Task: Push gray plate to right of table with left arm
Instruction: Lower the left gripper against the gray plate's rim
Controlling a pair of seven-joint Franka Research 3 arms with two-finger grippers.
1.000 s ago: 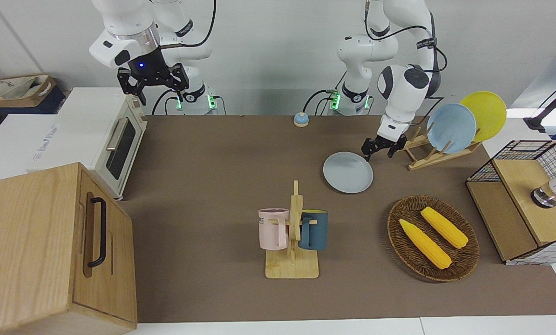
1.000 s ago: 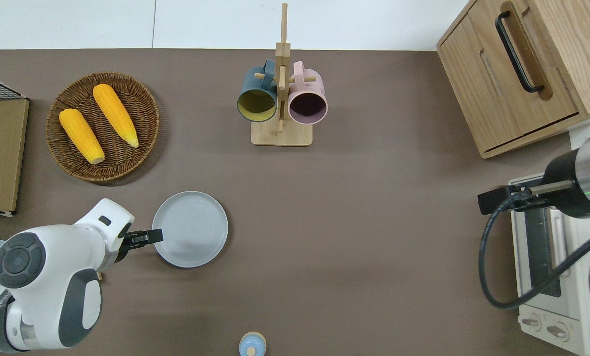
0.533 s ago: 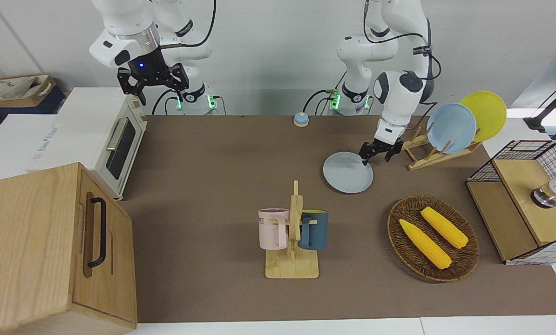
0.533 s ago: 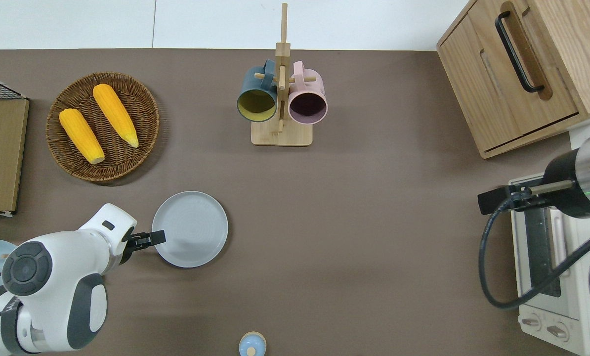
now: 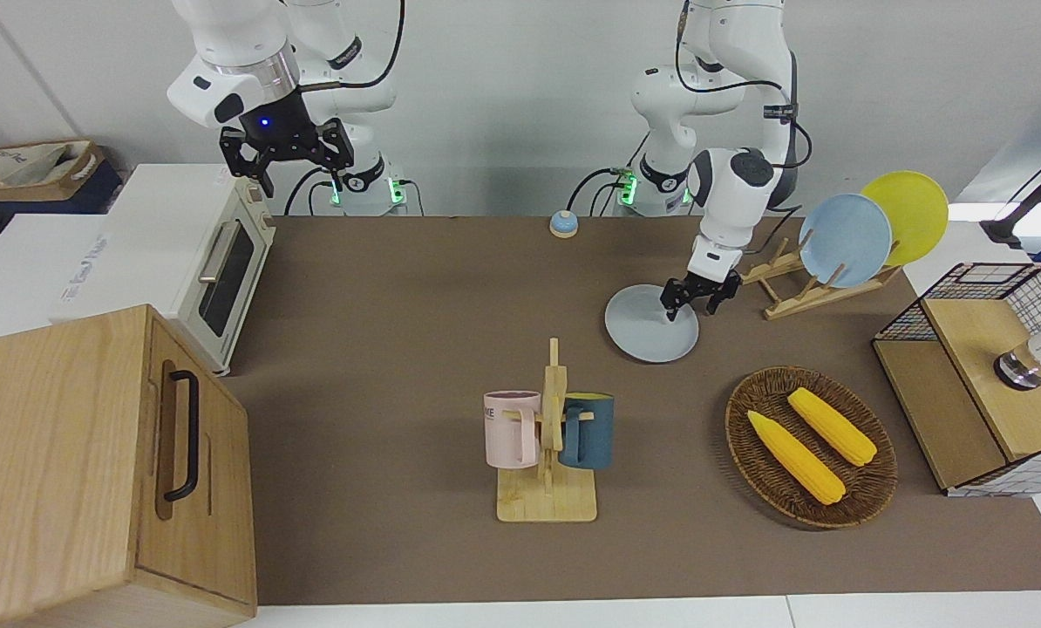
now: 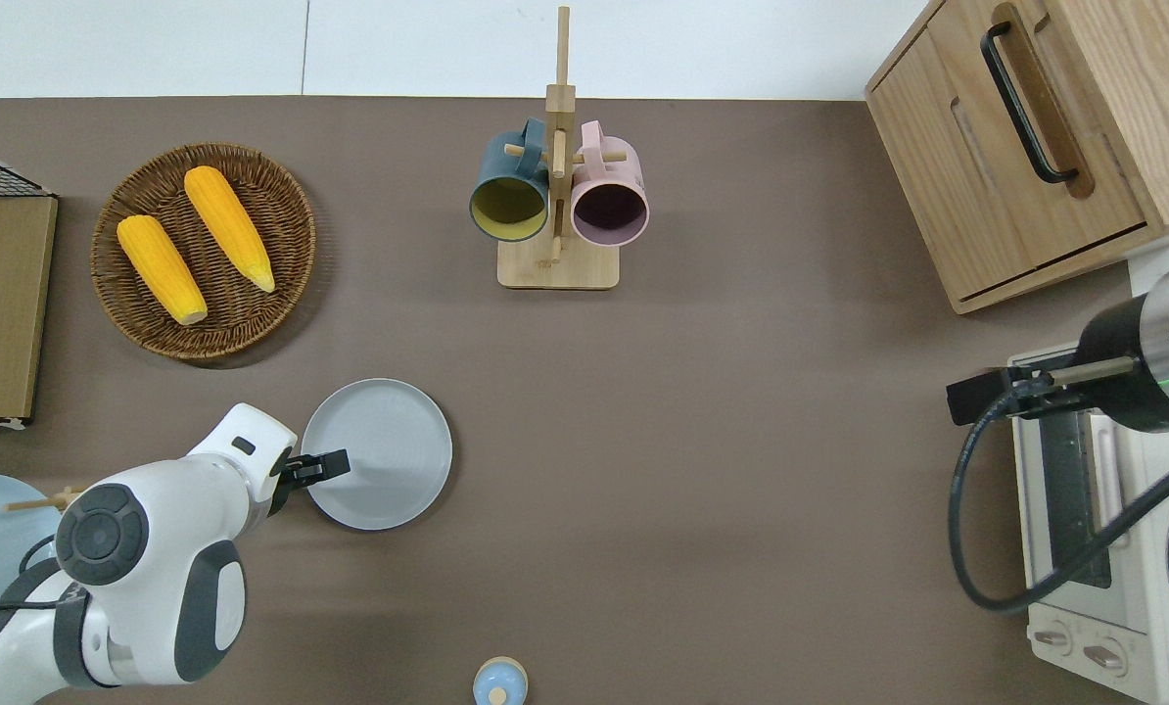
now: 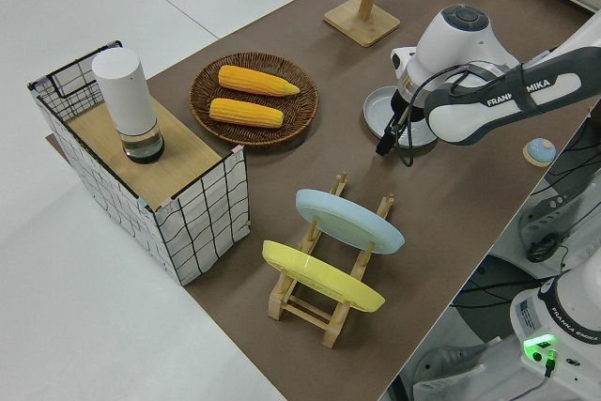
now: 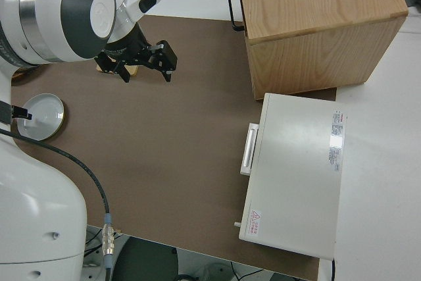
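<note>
The gray plate (image 5: 642, 336) (image 6: 389, 460) lies flat on the brown table (image 6: 722, 441), toward the left arm's end and nearer to the robots than the corn basket. My left gripper (image 5: 690, 307) (image 6: 325, 463) is low at the plate's rim on the side facing the left arm's end. It is open, with one finger over the plate's inside and the other just outside the rim. I cannot tell whether it touches the plate. My right gripper (image 5: 298, 174) (image 8: 146, 74) is parked and open, holding nothing.
A mug rack (image 6: 557, 211) with a pink and a blue mug stands mid-table, farther from the robots. A wicker basket (image 6: 203, 250) holds two corn cobs. A plate rack (image 5: 843, 253), wire crate (image 5: 983, 375), toaster oven (image 5: 215, 262), wooden cabinet (image 5: 93, 462) and small bell (image 5: 563, 224) line the edges.
My left gripper came down at the gray plate's rim, shifting only slightly sideways. The plate has not visibly moved. The right arm stayed still.
</note>
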